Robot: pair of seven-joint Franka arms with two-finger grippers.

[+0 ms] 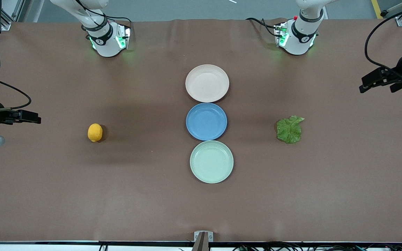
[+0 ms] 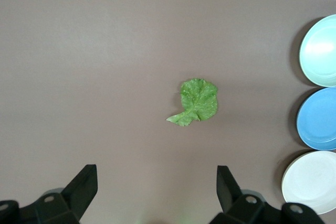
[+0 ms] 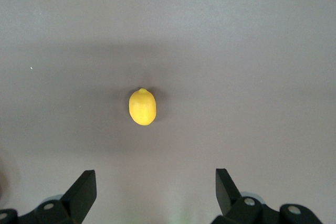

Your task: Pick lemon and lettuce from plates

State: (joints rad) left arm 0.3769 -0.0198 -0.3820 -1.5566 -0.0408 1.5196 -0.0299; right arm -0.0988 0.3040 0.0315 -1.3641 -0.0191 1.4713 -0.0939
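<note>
Front view first: three plates sat in a column mid-table, the beige-pink plate (image 1: 207,83) farthest from the camera, a blue plate (image 1: 206,121) in the middle, the mint plate (image 1: 211,161) nearest. All three were bare, which doesn't match the task wording. The lemon (image 1: 95,132) lay straight on the brown table (image 1: 201,209) toward the right arm's end, and the lettuce (image 1: 289,129) on the table toward the left arm's end, both well apart from the plates. The right gripper (image 1: 30,117) hung over its end of the table, the left gripper (image 1: 372,82) over the other end, neither near its item.

Left wrist view: fingers (image 2: 84,184) were spread wide, nothing between them. The lettuce (image 2: 195,102) lay flat, pale stem poking toward the camera side, long axis running stem to leaf tip. I'd pinch across the rib near the stem, since a flat leaf gives little to grab.

Right wrist view: fingers (image 3: 81,187) wide apart too, empty. The lemon (image 3: 142,107) had its pointed tip aimed away from the gripper, long axis running between the fingers, so closing across the narrow middle looked like the safe bet.
</note>
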